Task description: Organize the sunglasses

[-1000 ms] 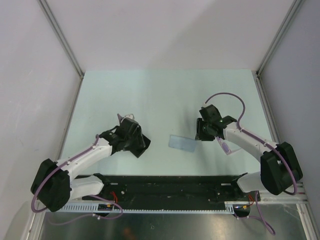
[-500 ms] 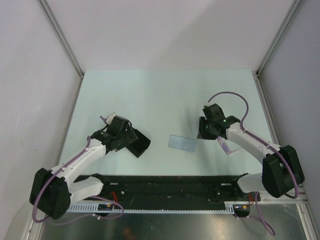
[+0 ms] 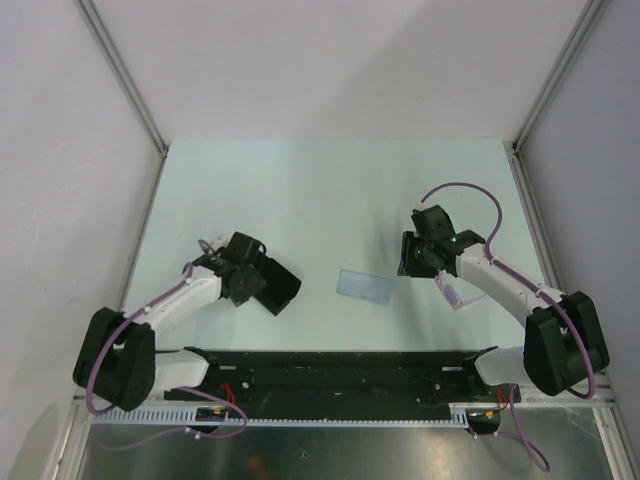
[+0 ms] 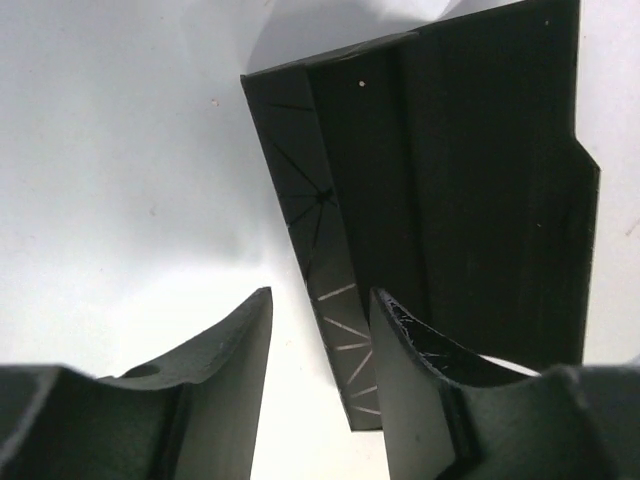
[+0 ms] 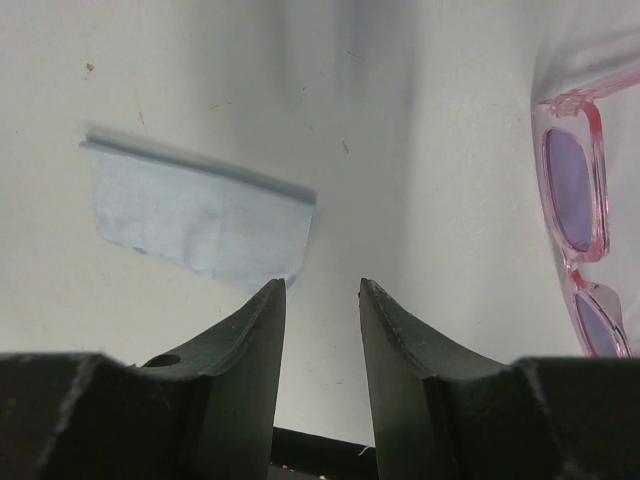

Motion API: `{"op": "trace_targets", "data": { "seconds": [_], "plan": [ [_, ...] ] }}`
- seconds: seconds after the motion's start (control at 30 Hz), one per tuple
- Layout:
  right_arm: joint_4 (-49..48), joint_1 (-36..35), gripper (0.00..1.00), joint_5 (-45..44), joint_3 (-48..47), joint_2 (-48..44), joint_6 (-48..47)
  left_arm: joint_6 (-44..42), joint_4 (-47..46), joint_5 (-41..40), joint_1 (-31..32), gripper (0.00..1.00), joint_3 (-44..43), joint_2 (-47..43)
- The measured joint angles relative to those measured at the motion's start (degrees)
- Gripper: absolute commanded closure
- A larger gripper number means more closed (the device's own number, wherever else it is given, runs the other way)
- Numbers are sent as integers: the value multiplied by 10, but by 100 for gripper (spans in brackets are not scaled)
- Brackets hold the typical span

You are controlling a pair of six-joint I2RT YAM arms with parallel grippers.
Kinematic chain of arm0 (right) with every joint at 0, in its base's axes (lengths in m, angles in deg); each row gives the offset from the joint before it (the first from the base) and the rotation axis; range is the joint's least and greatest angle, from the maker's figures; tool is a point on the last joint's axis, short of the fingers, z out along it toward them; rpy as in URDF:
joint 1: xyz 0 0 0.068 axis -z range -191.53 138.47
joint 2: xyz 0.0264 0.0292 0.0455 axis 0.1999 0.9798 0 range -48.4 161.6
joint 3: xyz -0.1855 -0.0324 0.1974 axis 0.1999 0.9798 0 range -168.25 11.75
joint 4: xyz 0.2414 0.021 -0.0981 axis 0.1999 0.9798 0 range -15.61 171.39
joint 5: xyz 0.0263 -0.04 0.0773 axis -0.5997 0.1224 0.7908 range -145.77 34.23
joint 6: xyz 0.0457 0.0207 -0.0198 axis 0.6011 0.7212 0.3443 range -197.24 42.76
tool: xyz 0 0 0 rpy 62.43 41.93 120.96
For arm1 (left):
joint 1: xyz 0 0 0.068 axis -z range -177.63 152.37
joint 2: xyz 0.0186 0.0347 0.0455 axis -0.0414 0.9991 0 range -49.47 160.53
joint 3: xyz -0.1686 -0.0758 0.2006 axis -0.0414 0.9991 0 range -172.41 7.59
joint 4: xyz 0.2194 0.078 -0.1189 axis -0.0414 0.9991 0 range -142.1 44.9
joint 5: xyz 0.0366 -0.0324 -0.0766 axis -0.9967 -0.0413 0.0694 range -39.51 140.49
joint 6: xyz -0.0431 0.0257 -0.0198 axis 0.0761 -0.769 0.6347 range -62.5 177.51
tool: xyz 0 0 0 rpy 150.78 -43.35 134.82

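The sunglasses (image 5: 580,195) lie lenses-up on the pale table (image 3: 300,190) just right of the right gripper (image 5: 321,285), partly under that arm in the top view. That gripper's jaws stand narrowly apart with nothing between them, and the pale blue cloth (image 5: 195,215) lies flat to their left. The left gripper (image 4: 320,295) hangs over the near edge of the black glasses case (image 4: 450,180), jaws also narrowly apart; whether its right finger touches the case is hard to tell.
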Motion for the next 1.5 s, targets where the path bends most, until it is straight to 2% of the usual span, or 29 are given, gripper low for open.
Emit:
{"op": "trace_targets", "data": {
  "seconds": [0.1, 0.3, 0.4, 0.53, 0.73, 1.07, 1.23, 1.5],
  "plan": [
    [0, 4, 59, 4, 0, 0, -2, -23, 0, 2, -1, 54, -10, 33],
    [0, 18, 59, 9, 1, 0, -5, -66, -5, 4, -2, 76, -26, 67],
    [-1, 22, 59, 10, 1, 0, -5, -107, 1, 1, -2, 77, -44, 82],
    [-1, 26, 59, 14, 1, 0, -7, -189, 0, 4, -2, 76, -90, 113],
    [-1, 33, 59, 14, 1, 0, -9, -371, -40, 49, -2, 77, -174, 160],
    [0, 49, 59, 14, 8, -2, -11, -614, -84, 155, 4, 76, -183, 184],
    [0, 53, 59, 18, 9, -3, -10, -673, -105, 179, 17, 67, -182, 185],
    [-1, 54, 59, 25, 9, -3, -10, -731, -121, 160, 51, 67, -163, 216]
  ]
}}
